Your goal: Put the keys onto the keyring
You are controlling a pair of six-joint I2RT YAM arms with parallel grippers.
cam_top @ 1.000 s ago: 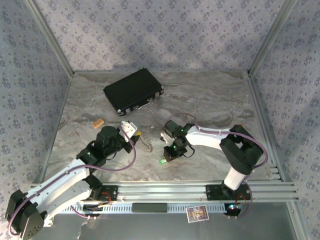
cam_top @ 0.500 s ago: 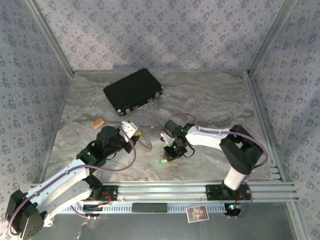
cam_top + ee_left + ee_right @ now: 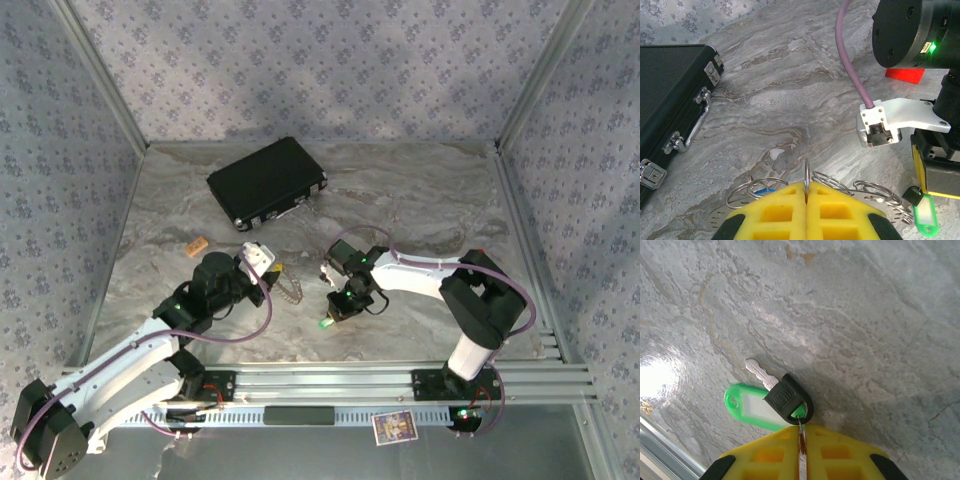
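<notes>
Table (image 3: 430, 200): the black case (image 3: 266, 182) sits upper left, not involved. The left gripper (image 3: 806, 189), bottom centre of its wrist view, has its pads pressed together on a thin upright loop of the keyring (image 3: 892, 212), whose toothed plate lies flat beneath. The right gripper (image 3: 801, 435), bottom centre, is closing on the small ring of the green key (image 3: 786, 398), down at the table surface. Assessment: key and keyring are apart, and threading is not yet done.

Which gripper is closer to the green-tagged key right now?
Right. The right gripper is closing on the small ring on the green-tagged key. The left gripper sits apart from that key, shut on a wire loop at the keyring.
</notes>
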